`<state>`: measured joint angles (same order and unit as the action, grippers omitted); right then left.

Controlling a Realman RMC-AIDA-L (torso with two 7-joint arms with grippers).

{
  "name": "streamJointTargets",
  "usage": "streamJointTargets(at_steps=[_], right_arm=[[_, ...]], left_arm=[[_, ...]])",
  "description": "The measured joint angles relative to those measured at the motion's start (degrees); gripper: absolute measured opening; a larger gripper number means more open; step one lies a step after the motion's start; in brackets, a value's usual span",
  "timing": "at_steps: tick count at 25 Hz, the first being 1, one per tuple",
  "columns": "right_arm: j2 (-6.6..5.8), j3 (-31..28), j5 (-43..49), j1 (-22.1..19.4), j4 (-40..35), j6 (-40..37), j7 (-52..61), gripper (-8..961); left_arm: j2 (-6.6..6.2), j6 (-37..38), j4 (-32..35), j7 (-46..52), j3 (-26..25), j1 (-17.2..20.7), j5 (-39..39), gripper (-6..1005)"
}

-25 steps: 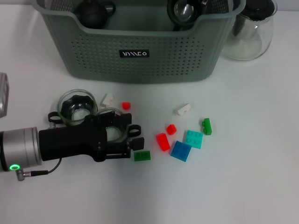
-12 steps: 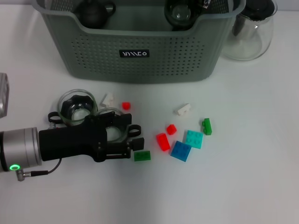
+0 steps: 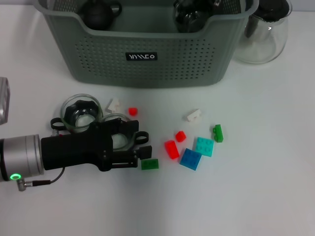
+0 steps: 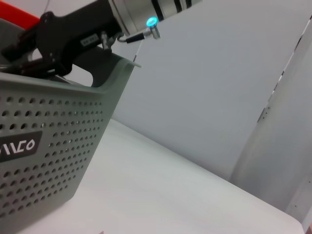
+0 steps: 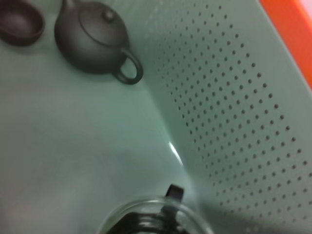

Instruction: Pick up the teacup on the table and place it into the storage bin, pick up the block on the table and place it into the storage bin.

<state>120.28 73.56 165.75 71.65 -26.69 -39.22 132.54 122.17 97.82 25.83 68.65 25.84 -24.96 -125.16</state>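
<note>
The grey-green storage bin [image 3: 147, 69] stands at the back of the table. My right gripper [image 3: 193, 12] reaches down inside it and is letting go of a glass teacup [image 5: 151, 219], whose rim shows close up in the right wrist view beside a black fingertip [image 5: 173, 191]. My left gripper [image 3: 143, 142] lies low at the front left, open, with nothing between its fingers; its body covers part of a second glass teacup [image 3: 117, 129]. A third glass cup [image 3: 81, 110] sits just behind it. A green block [image 3: 149, 164] lies right by the left fingertips.
Loose blocks are scattered at the middle: red [image 3: 172, 149], blue [image 3: 190, 159], teal [image 3: 203, 146], green [image 3: 218, 132], white [image 3: 193, 115]. A dark teapot [image 5: 92, 36] and a small dark cup [image 5: 19, 22] sit in the bin. A clear glass pitcher [image 3: 263, 32] stands beside the bin's right end.
My right gripper has shifted slightly left inside the bin, letting go of the glass teacup. The left arm and the blocks have not moved.
</note>
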Motion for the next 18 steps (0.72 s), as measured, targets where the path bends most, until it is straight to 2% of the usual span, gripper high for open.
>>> streamJointTargets(at_steps=[3, 8, 16, 18], right_arm=[[0.06, 0.0, -0.1, -1.6, -4.6, -2.2, 0.0, 308], [0.07, -0.2, -0.5, -4.0, -13.7, -7.5, 0.3, 523], [-0.09, -0.7, -4.3, -8.9, -32.2, -18.7, 2.5, 769], [-0.19, -1.1, -5.9, -10.1, -36.5, -21.0, 3.5, 770]], left_arm=[[0.00, 0.0, 0.0, 0.0, 0.0, 0.0, 0.0, 858], [-0.08, 0.3, 0.0, 0.0, 0.0, 0.1, 0.1, 858], [-0.26, 0.6, 0.1, 0.1, -0.8, 0.1, 0.1, 858], [-0.31, 0.7, 0.2, 0.1, -0.9, 0.1, 0.1, 858]])
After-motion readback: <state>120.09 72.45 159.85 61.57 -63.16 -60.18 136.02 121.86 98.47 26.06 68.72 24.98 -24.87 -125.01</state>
